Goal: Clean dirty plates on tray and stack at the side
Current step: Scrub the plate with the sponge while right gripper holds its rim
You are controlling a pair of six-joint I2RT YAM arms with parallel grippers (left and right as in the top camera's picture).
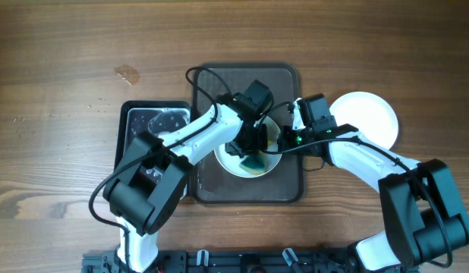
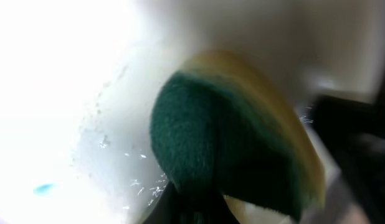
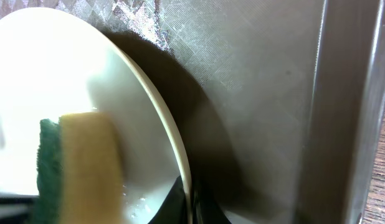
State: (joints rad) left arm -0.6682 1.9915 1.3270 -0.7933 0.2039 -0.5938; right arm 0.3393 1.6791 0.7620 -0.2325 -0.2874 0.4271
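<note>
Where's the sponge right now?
Overhead, the sponge sits on the plate at the middle of the brown tray, held by the left gripper; the right gripper pinches that plate's right rim.

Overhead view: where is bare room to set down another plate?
Bare table right of and beyond the side plate, and left of the black tray. Crowded: brown tray centre, around the dirty plate and sponge.

**Operator:** What is lying on my surface?

**Describer:** Your wooden surface (image 1: 52,45) carries a dark brown tray (image 1: 284,83) at its centre. A smaller black tray (image 1: 121,136) sits against that tray's left side, and a white plate (image 1: 367,114) lies near its right side. A small pale mark (image 1: 127,73) shows at upper left.
</note>
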